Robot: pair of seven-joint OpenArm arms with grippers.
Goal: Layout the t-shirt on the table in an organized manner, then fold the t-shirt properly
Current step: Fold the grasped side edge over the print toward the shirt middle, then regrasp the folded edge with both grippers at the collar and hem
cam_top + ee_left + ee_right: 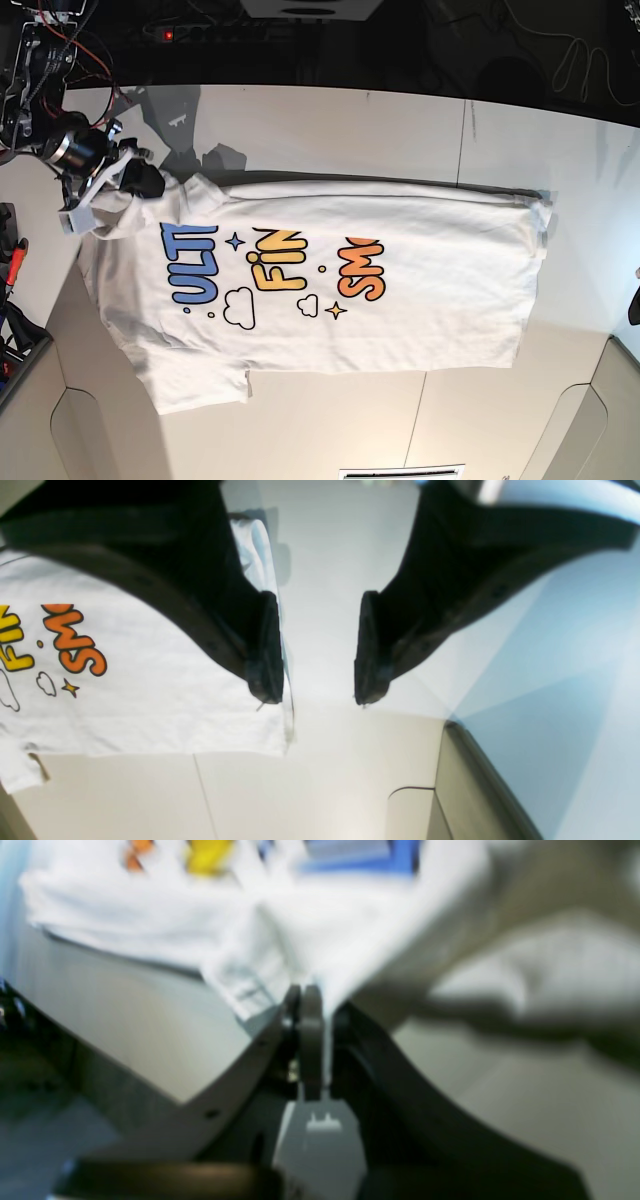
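one t-shirt (330,290), one table (400,125), two grippers, left gripper (317,650), right gripper (312,1005)

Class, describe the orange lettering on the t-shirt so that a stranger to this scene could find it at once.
Start at the table, where the t-shirt lies spread. Three groups of cartoon letters run across it: blue, yellow, then the orange lettering, nearest the hem. It alone is orange.
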